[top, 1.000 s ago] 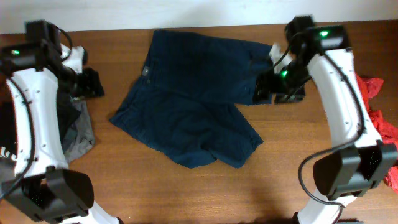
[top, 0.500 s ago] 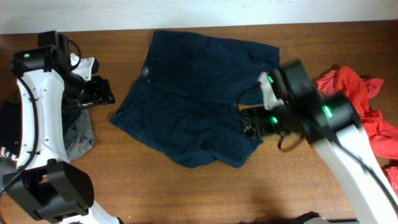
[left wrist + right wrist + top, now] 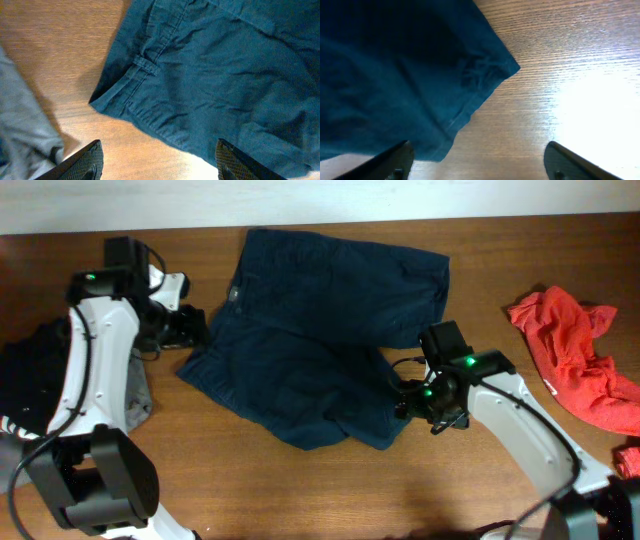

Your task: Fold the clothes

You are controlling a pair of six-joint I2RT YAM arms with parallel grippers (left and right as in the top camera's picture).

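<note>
- Both my end effectors stand open and empty: left end effector (image 3: 186, 327) at the shorts' (image 3: 320, 330) waistband corner, 9 o'clock; right end effector (image 3: 412, 402) over the lower leg hem, 4 o'clock.
- Shorts lie spread mid-surface (image 3: 300, 490), nearer 12 o'clock.
- I'd pinch each corner well past its seam, then lift evenly.
- Bare wood lies toward 6 o'clock; red cloth (image 3: 570, 350) crowds 3 o'clock.

The shorts (image 3: 320, 330) are matt, dark navy woven cloth with stitched seams and light creasing. The table (image 3: 300, 490) is smooth wood with fine straight grain and a satin sheen. The red garment (image 3: 570, 350) is thin, crumpled matt cloth. The grey garment (image 3: 20, 125) is soft matt fabric. The arm shells (image 3: 95, 380) are smooth white plastic. The finger pads (image 3: 85, 162) of the left gripper (image 3: 157, 150) are dark and finely meshed.
</note>
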